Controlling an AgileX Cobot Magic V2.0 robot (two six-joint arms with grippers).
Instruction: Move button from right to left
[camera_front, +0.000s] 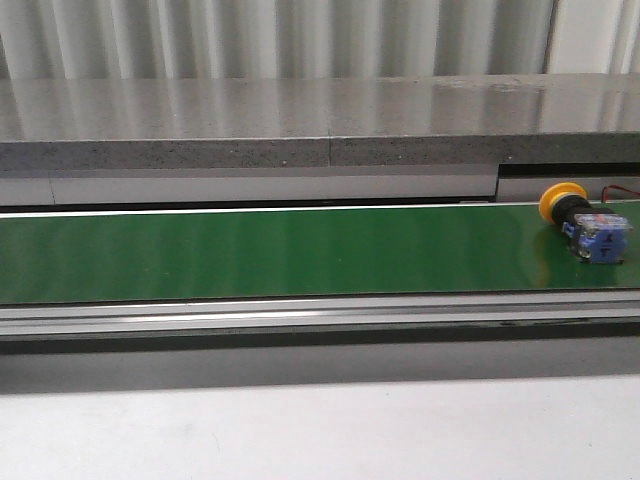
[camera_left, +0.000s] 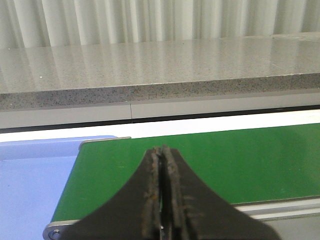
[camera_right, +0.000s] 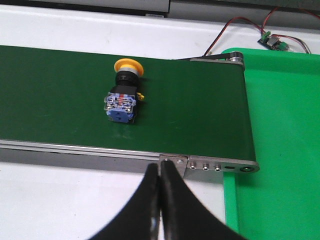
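Lying on its side at the belt's (camera_front: 250, 250) right end, the button (camera_front: 585, 222) looks light, rigid; grip the black collar; both jaws closed, empty

The button (camera_front: 585, 221) lies on the belt's (camera_front: 280, 250) right end, seemingly sideways.

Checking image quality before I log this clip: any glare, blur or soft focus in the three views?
Front view: pale streaky reflections on the grey counter, soft sheen on the green belt, button slightly soft. Left wrist view: left gripper close and blurred, the counter sharp. Right wrist view: the button sharp, right gripper dark and featureless.
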